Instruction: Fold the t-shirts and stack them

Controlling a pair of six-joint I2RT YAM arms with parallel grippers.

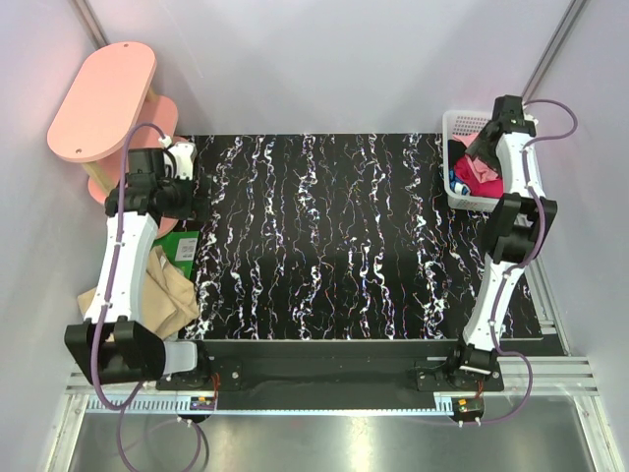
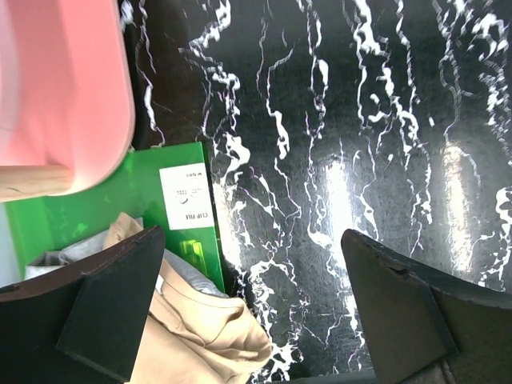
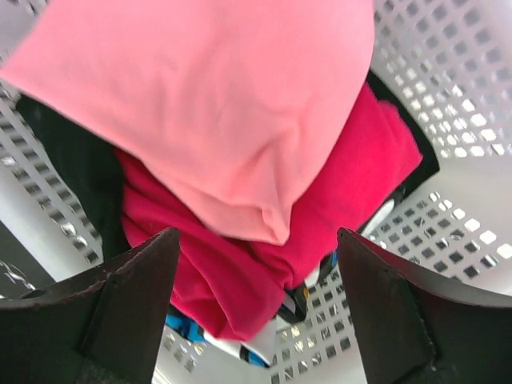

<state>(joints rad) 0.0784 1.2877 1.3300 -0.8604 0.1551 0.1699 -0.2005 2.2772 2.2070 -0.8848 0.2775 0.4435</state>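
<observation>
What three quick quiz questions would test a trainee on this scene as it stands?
1. True or false: the tan t-shirt lies in the white basket.
2. Which lies on top in the basket? A) salmon-pink t-shirt B) magenta-red t-shirt C) tan t-shirt
3. Fill in: the right tool, jaws open, hangs over the ___.
Key: 1 false, it lies on the left end of the table; 2 A; 3 basket.

Three t-shirts (image 3: pixel 216 120) (one basket (image 3: pixel 452 76))
</observation>
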